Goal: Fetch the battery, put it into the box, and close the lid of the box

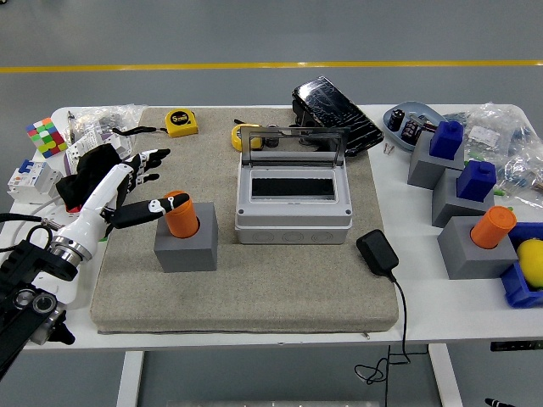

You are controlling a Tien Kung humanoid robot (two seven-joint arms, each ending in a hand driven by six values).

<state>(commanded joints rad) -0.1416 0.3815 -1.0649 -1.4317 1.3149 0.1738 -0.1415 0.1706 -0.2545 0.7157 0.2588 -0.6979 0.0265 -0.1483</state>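
Left robot hand point(140, 191) reaches the orange battery point(179, 214) on a cluttered white counter point(254, 326).

At the left edge lie a colour cube point(46, 136) and bagged parts; the left robot hand, fingers spread and loosely extended, has its thumb touching the orange cylindrical battery standing upright in a grey block point(187, 242) on the beige felt mat point(246, 292). A yellow tape measure point(181, 122) sits behind. Mid-mat, the grey box point(293, 208) stands with its clear lid point(293, 146) raised. A black adapter point(377, 253) lies right, then blue and orange pieces on grey blocks. Beyond is grey floor with a yellow line point(271, 66).
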